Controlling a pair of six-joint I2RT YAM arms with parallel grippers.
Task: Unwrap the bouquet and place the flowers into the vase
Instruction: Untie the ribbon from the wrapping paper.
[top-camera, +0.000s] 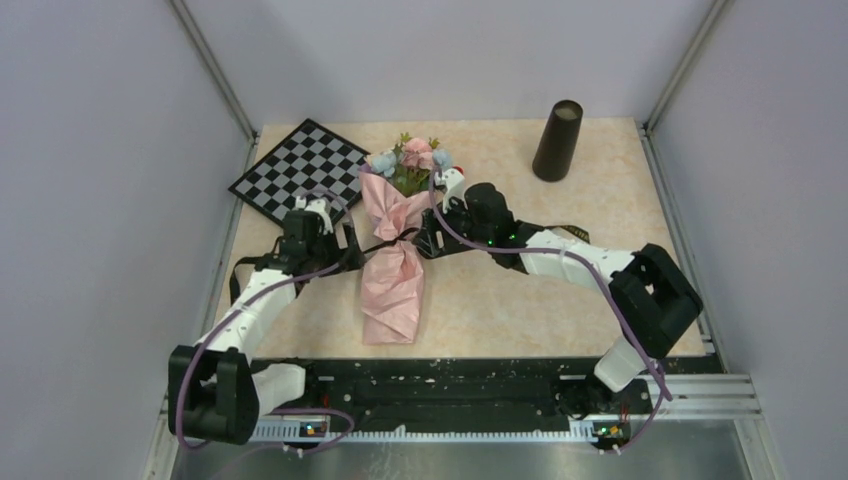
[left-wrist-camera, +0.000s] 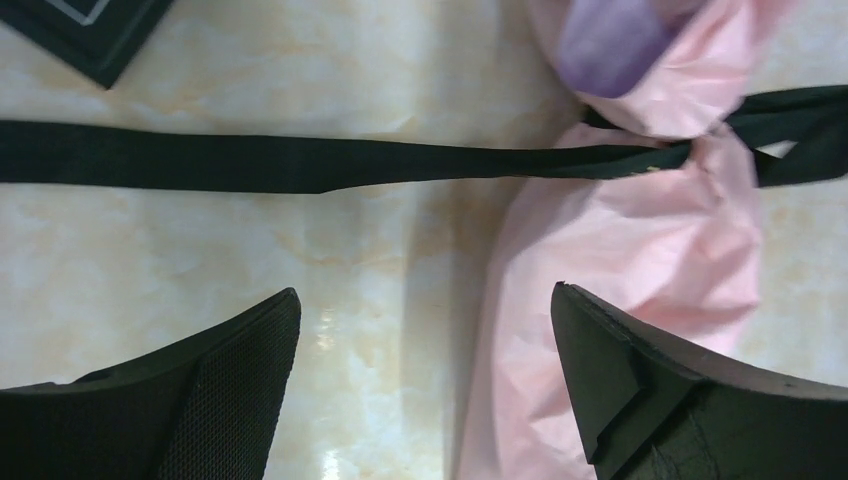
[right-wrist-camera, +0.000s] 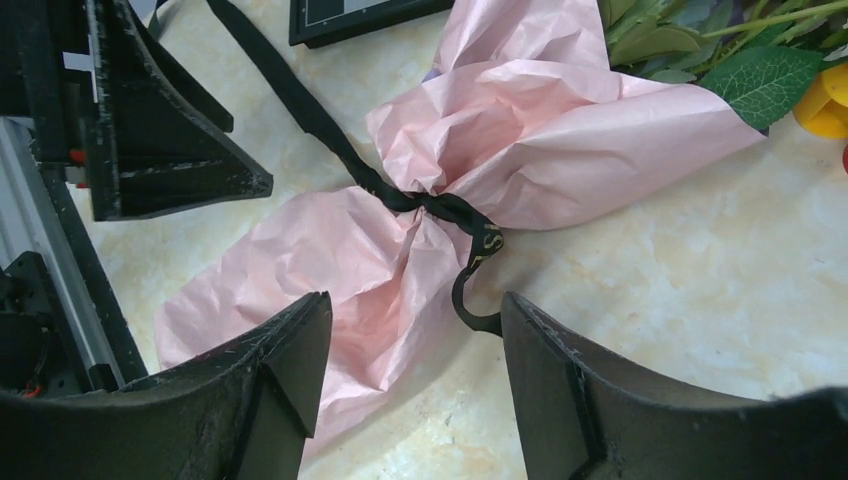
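The bouquet (top-camera: 392, 265) lies flat mid-table, its pink paper pinched at the waist by a black ribbon (right-wrist-camera: 440, 207). The flowers (top-camera: 410, 158) and green leaves (right-wrist-camera: 760, 80) stick out of its far end. One ribbon tail (left-wrist-camera: 250, 163) runs left across the table. My left gripper (left-wrist-camera: 425, 295) stands open just left of the waist, one finger over the pink paper (left-wrist-camera: 620, 250), with nothing between its fingers. On the other side of the waist my right gripper (right-wrist-camera: 415, 300) is open too, a ribbon loop by its finger. The dark vase (top-camera: 557, 140) stands upright at the back right.
A black-and-white checkered board (top-camera: 300, 170) lies at the back left, close to the left arm. A yellow toy block (right-wrist-camera: 825, 105) sits beside the leaves. Grey walls close in the table on three sides.
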